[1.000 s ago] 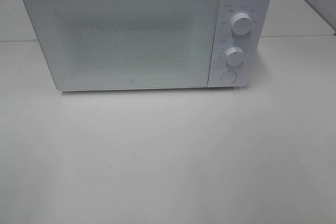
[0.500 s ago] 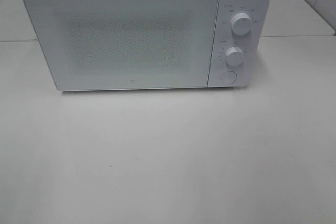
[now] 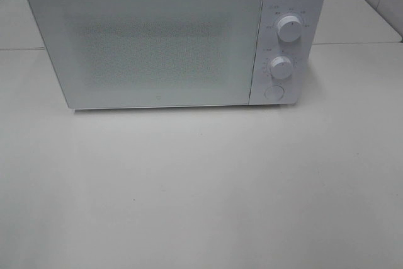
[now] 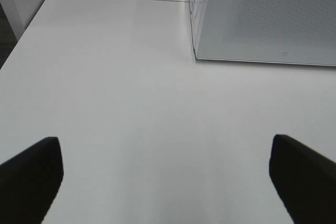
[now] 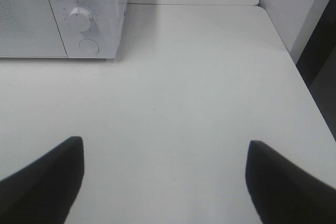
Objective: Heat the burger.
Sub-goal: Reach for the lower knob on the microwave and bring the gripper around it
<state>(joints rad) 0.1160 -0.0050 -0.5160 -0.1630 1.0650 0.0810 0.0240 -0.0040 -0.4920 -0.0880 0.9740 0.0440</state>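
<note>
Nothing has moved since the earlier frames: same static scene, and no arm shows in the exterior high view.

The microwave (image 3: 151, 42) fills the upper half of that frame and stands on the table (image 3: 201, 187) with its door (image 3: 145, 45) fully closed. The control panel is at upper right: upper knob (image 3: 289, 28), lower knob (image 3: 281, 67), and a round button (image 3: 273, 92) below them.

The burger isn't visible in any view. It may be inside, but the door's dotted screen is too opaque to tell.

Left gripper (image 4: 167, 174): fingers spread wide, holding nothing, hovering over bare table, with the microwave's left front corner at the upper right of its view. Right gripper (image 5: 168, 177): also spread wide and holding nothing, with the panel at the upper left of its view.

Risks from here:
- Turning a knob without confirming the load could run the oven empty.
- Pressing the button or twisting a knob with one arm could slide the microwave back, since the table looks smooth and nothing braces the unit.
- The knobs sit close together, so an off-centre approach could catch the wrong one.
- If the door pops open, it may swing into the left arm.
</note>
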